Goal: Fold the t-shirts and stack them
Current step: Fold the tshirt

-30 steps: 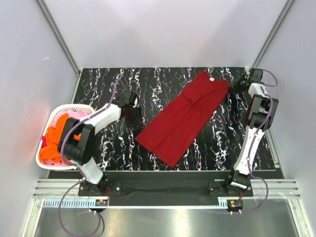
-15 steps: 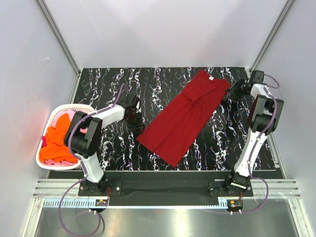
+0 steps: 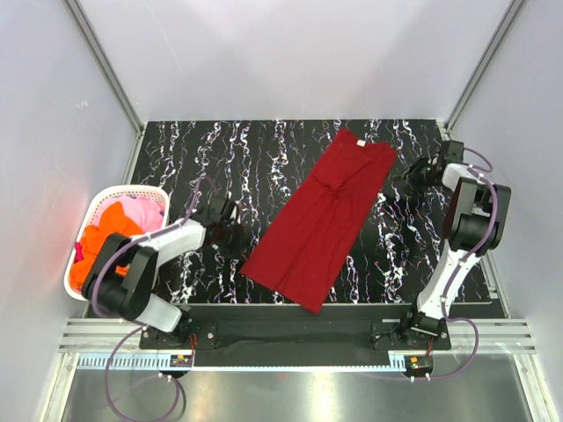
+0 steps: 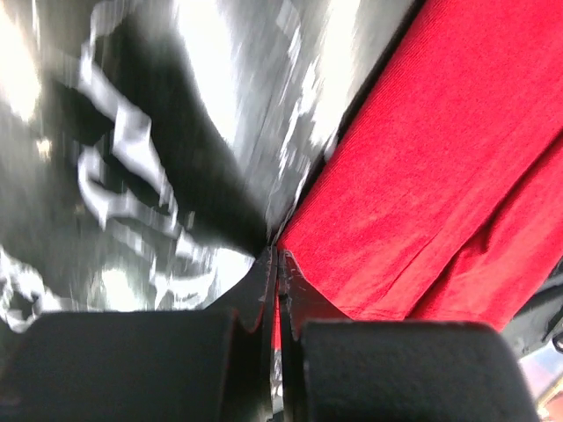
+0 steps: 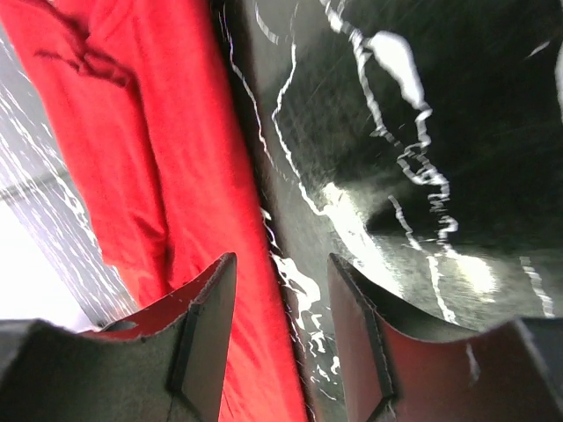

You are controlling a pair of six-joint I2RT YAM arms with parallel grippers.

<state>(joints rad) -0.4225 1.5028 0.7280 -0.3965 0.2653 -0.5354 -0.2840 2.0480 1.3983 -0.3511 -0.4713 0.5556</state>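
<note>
Dark red t-shirt (image 3: 321,220) lies folded lengthwise; my left jaws are closed on its corner, right jaws spread; next I'd fold crosswise.

A lab test cell: white panel walls (image 3: 290,53), aluminium posts (image 3: 104,66), a table (image 3: 202,149) (black, white-veined).

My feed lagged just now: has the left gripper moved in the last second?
Yes. In the top view the left gripper has come toward the near edge of the table, and slightly closer to the white basket.
</note>
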